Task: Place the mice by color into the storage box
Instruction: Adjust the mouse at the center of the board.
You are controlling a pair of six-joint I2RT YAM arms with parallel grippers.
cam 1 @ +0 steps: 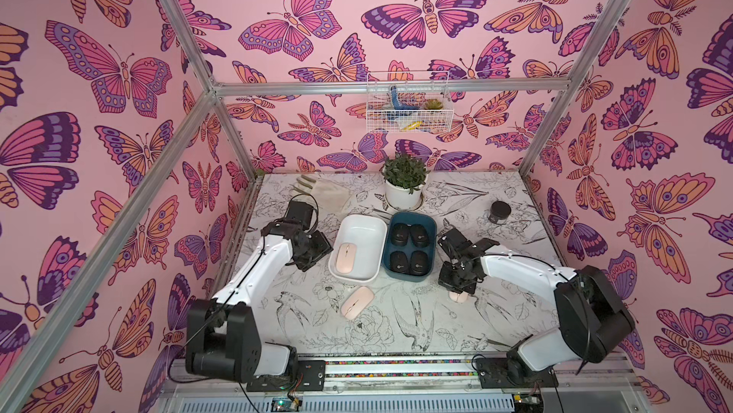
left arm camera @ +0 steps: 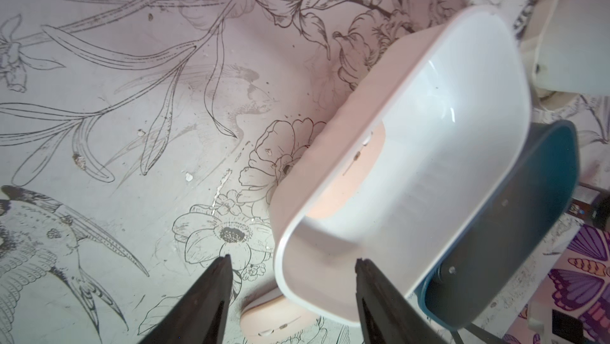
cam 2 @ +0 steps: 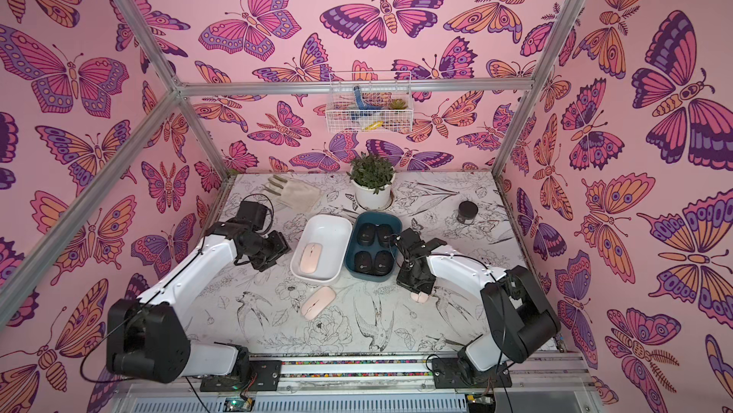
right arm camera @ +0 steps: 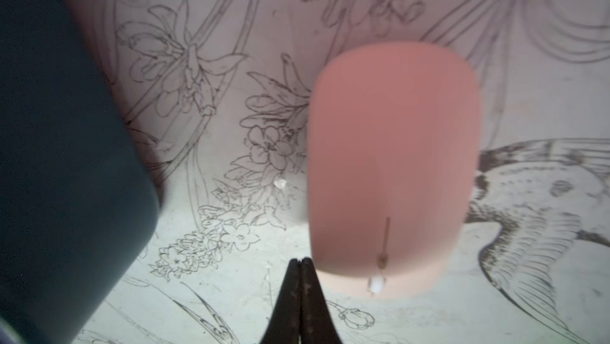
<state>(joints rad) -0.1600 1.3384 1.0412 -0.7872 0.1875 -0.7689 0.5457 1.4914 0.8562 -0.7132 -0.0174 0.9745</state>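
Note:
A white storage box holds one pale-pink mouse. Beside it on the right, a dark blue box holds several black mice. A second pink mouse lies on the table in front of the white box. My left gripper stands open and empty by the white box's near left corner, with that loose mouse below it. A third pink mouse lies right of the blue box, mostly hidden under my right arm in both top views. My right gripper is shut and empty just beside its near end.
A potted plant stands behind the boxes. A beige glove lies at the back left. A black round jar sits at the back right. A wire basket hangs on the back wall.

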